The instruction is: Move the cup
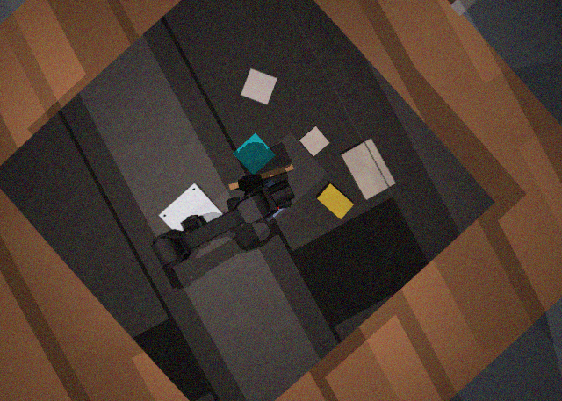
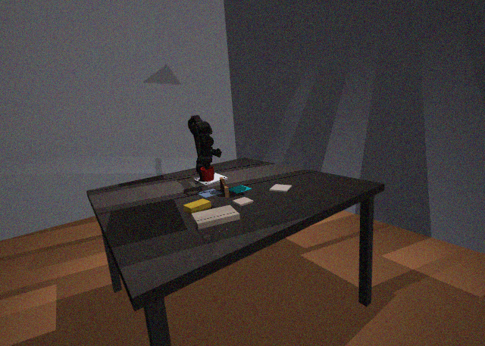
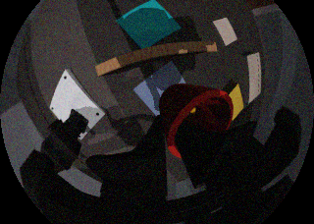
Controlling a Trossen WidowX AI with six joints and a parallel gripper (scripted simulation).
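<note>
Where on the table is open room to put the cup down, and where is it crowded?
The teal square pad has a bare face. Bare dark surface lies between it and the pale square tile. It is crowded near the wooden bar, yellow block and beige slab. The pincer holds the red cup.

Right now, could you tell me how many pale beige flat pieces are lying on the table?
3. A square tile lies farthest from the arm, a smaller square sits beside the teal pad, and a larger oblong slab lies next to the yellow block. The arm may hide others.
</note>
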